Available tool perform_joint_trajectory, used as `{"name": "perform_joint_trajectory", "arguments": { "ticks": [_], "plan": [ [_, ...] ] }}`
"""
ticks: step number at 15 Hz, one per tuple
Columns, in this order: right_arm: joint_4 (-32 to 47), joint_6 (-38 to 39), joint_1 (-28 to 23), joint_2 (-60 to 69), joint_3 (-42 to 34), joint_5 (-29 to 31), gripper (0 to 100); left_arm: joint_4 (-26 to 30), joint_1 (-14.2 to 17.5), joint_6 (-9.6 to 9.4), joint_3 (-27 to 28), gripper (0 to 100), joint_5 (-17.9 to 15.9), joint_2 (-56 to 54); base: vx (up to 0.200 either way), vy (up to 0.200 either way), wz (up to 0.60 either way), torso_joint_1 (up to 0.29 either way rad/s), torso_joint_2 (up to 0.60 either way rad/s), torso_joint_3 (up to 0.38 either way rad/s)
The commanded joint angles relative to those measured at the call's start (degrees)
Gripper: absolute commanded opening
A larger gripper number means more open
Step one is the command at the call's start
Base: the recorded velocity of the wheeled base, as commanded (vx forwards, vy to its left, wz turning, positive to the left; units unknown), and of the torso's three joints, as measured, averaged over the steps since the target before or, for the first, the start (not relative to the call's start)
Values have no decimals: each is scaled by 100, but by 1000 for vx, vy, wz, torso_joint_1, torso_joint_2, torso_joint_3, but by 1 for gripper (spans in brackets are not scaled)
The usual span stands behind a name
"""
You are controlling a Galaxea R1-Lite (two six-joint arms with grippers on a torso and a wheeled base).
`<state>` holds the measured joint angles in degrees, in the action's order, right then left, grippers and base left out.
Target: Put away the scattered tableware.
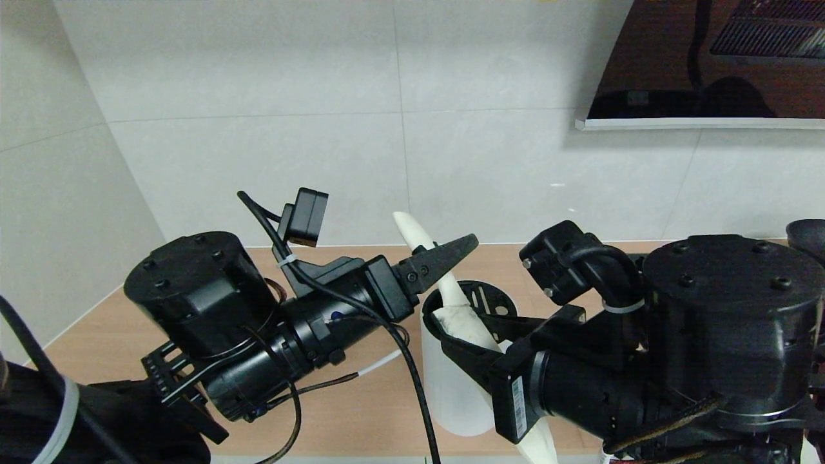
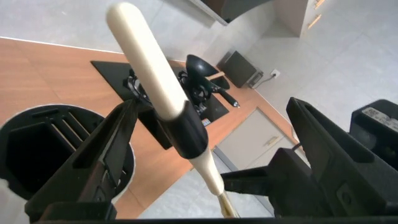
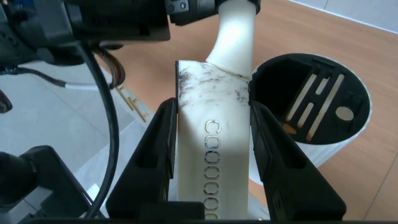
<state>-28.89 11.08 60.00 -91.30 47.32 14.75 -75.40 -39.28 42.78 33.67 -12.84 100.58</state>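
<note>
Right end effector (image 3: 214, 146) pinching white knife (image 1: 412, 233) blade by utensil holder (image 1: 451, 393), left end effector (image 2: 208, 115) spread around its handle

My right tool (image 3: 211, 118) clamps the blade of a white knife, pressing on both of its edges. The blade carries dark smudges and a row of oval dimples. Its handle runs up to my left tool (image 3: 186, 9). Just beside the blade, a white holder (image 3: 339, 149) stands on the wooden bench (image 3: 348, 37), with a slotted black insert inside.

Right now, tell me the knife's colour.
The knife is cream white with dark smudges; best in the right wrist view.
</note>
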Motion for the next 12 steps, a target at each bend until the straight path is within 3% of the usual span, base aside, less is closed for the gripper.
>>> {"name": "perform_joint_trajectory", "arguments": {
  "ticks": [1,7,8,12],
  "plan": [
    [-2,-1,3,-11,-13,2,0,-1,-1,3,17,100,9,5,0,0,0,0,0,0],
    [-2,-1,82,-11,-13,2,0,-1,-1,-33,8,100,18,67,0,0,0,0,0,0],
    [-2,-9,82,-11,-13,2,0,-1,-1,-33,8,0,18,75,0,0,0,0,0,0],
    [-20,-1,82,-2,-13,2,0,-1,-1,-33,8,0,9,93,0,0,0,0,0,0]
  ]
}}
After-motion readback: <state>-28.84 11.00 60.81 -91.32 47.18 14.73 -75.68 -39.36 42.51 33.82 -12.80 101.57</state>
